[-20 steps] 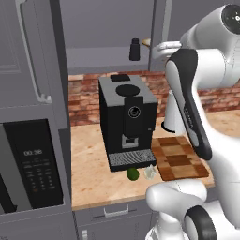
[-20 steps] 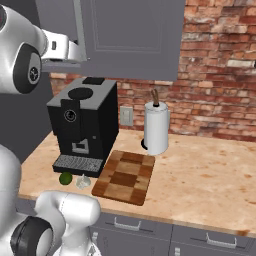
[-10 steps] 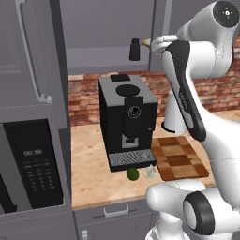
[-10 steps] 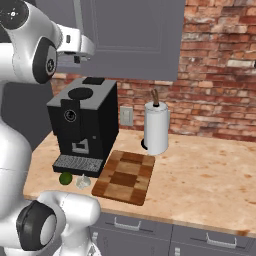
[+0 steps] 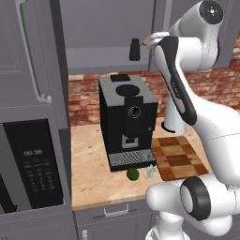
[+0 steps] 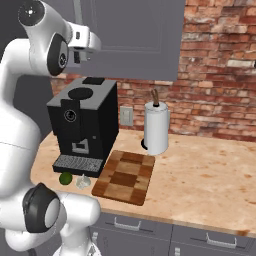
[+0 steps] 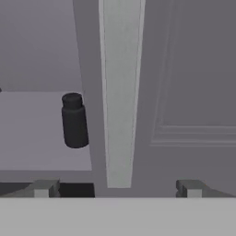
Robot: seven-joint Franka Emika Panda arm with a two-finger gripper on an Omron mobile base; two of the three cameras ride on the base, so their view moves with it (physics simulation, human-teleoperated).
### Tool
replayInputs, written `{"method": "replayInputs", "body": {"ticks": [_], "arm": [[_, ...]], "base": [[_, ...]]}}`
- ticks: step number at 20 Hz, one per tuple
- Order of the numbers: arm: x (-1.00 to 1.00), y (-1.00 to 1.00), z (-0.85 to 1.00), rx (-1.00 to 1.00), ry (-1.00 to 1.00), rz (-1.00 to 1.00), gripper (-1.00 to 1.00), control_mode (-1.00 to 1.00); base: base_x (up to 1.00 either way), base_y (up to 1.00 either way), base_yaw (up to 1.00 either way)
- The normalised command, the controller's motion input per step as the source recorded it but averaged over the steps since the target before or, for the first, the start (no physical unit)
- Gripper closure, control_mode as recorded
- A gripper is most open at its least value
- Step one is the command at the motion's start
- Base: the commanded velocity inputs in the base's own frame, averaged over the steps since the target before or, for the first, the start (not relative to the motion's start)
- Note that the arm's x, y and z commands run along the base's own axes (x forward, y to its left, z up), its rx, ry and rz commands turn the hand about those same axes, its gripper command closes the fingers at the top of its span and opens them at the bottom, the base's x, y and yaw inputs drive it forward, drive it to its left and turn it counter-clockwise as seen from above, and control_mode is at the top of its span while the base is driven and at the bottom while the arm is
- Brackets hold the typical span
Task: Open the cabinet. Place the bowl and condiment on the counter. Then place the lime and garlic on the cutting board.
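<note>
Two-finger gripper (image 7: 115,186) has swung up to the wide grey wall cabinet (image 6: 135,40) since a second ago, fingers spread wide, straddling the door's edge. Small slim black bottle (image 7: 74,120) stands just left on the shelf, open shelf room around it.

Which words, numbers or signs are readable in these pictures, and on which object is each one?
"00:38", roughly, on the black microwave display; blurred, so uncertain.
Keypad marks below that display: too small to read.
Round badge on the coffee machine front: too blurred to read.
Nothing else carries text, except faint lettering on the robot arm's black stripe, too blurred to read.
</note>
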Motion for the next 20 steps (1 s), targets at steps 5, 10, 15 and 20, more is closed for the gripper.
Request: {"method": "replayInputs", "body": {"ticks": [5, 10, 15, 20], "arm": [[0.35, -0.05, 0.01, 0.00, 0.00, 0.01, -1.00, -1.00], [0.32, -0.09, 0.01, 0.00, 0.00, 0.02, -1.00, -1.00], [0.37, -0.11, 0.00, 0.00, 0.00, 0.03, -1.00, -1.00], [0.37, -0.13, 0.00, 0.00, 0.00, 0.03, -1.00, -1.00]], "base": [[0.00, 0.00, 0.00], [0.00, 0.00, 0.00], [0.00, 0.00, 0.00], [0.00, 0.00, 0.00]]}}
